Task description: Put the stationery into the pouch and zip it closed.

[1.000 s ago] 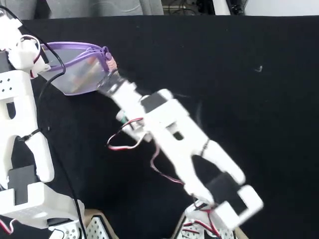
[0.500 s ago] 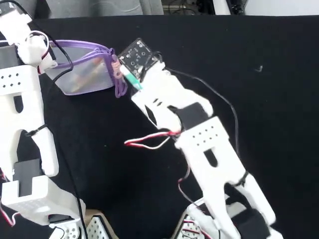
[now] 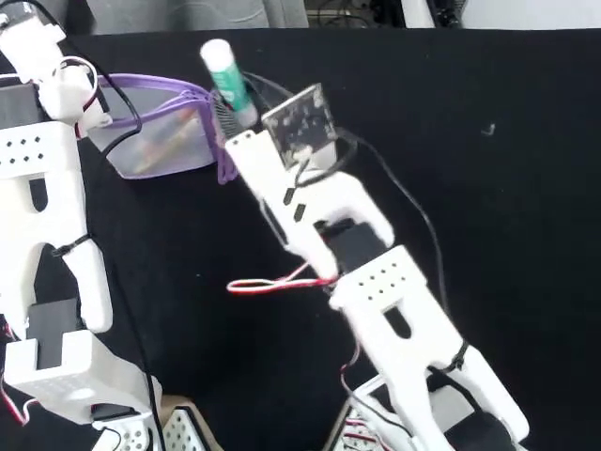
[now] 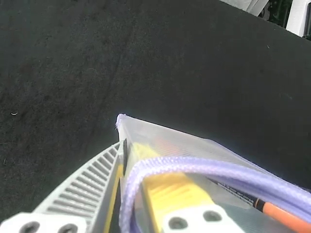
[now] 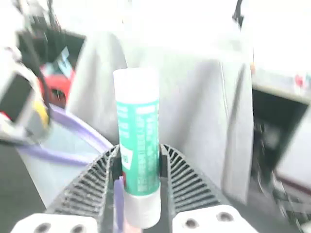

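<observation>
A black cloth worktop lies under two white arms. The left hand is clamped on one end of a translucent soft pouch with a purple zip edge, holding it up with the mouth gaping. The right hand is closed on a white-capped green glue stick, upright, just beside the pouch's other end. The stick looks light, rigid and smooth (liable to slip, so hold it mid-barrel); the pouch is floppy and best gripped at its rim. Count: one pouch, one glue stick, one orange-tipped pen inside, other contents unclear.
</observation>
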